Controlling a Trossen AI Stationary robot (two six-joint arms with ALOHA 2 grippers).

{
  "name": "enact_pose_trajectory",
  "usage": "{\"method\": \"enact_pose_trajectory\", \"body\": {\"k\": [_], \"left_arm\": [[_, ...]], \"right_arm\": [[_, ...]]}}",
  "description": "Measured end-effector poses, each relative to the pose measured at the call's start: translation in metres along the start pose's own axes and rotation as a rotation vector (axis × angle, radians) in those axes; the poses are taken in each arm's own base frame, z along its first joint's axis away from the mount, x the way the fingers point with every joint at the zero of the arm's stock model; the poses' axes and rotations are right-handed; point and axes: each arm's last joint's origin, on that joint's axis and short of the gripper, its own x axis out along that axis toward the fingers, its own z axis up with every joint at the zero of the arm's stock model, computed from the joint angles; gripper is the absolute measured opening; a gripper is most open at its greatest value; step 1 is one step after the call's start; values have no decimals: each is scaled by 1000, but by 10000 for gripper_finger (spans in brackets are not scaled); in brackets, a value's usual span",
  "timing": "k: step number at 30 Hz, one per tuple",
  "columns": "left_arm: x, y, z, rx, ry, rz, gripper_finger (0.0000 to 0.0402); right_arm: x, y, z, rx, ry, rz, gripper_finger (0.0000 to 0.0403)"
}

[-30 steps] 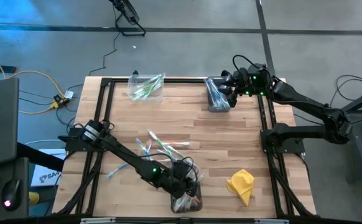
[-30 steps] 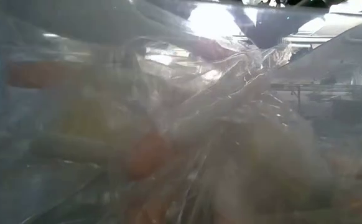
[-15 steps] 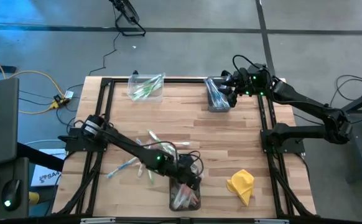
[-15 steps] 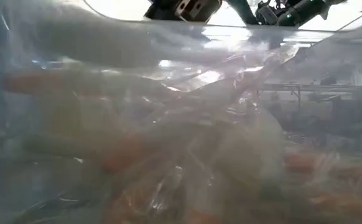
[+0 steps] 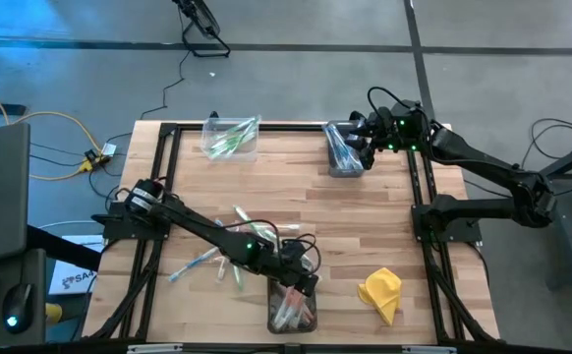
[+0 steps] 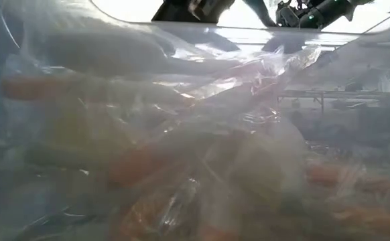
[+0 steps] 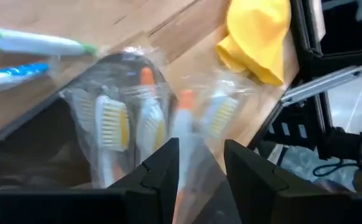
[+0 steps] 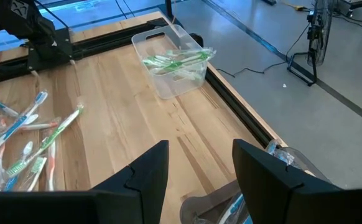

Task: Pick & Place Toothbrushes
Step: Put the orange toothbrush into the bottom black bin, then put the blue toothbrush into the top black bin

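Note:
My left gripper (image 5: 306, 279) (image 7: 201, 163) hangs open just above the far rim of a clear bin (image 5: 272, 317) at the table's near edge. In that bin, wrapped toothbrushes (image 7: 116, 121) with orange accents lean heads up. One wrapped toothbrush (image 7: 184, 118) shows through the gap between the fingers, down in the bin. More toothbrushes (image 5: 239, 234) lie loose on the wood left of the gripper. My right gripper (image 5: 361, 141) (image 8: 199, 162) waits open over the far right bin of blue toothbrushes (image 5: 343, 149).
A bin of green toothbrushes (image 5: 230, 138) (image 8: 175, 62) stands at the far left. A yellow cloth (image 5: 382, 293) (image 7: 255, 37) lies right of the near bin. The near bin's clear wall (image 6: 181, 134) fills the low view. Black frame rails (image 5: 419, 197) edge the table.
My left gripper has risen out of the near bin and drawn a little toward the table's far edge, so it now shows above the bin's rim in the low view. The wrapped toothbrushes in the bin have settled.

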Motion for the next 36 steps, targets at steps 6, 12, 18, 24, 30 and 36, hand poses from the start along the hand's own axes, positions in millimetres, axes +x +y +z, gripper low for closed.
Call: {"method": "enact_pose_trajectory", "body": {"k": [6, 12, 18, 24, 30, 36], "left_arm": [[-23, -7, 6, 63, -55, 9, 125], [-52, -17, 13, 134, -88, -29, 125], [-80, -23, 19, 174, -119, -39, 125], [-113, -21, 24, 202, -145, 7, 125], [-153, -11, 30, 238, -174, 98, 125], [-189, -1, 36, 256, -200, 163, 125]], "right_arm": [[0, 0, 0, 0, 1, 1, 171], [0, 0, -1, 1, 5, 0, 171], [0, 0, 0, 1, 5, 0, 171], [0, 0, 0, 1, 2, 0, 171], [0, 0, 0, 1, 1, 0, 171], [0, 0, 0, 1, 1, 0, 171]]}}
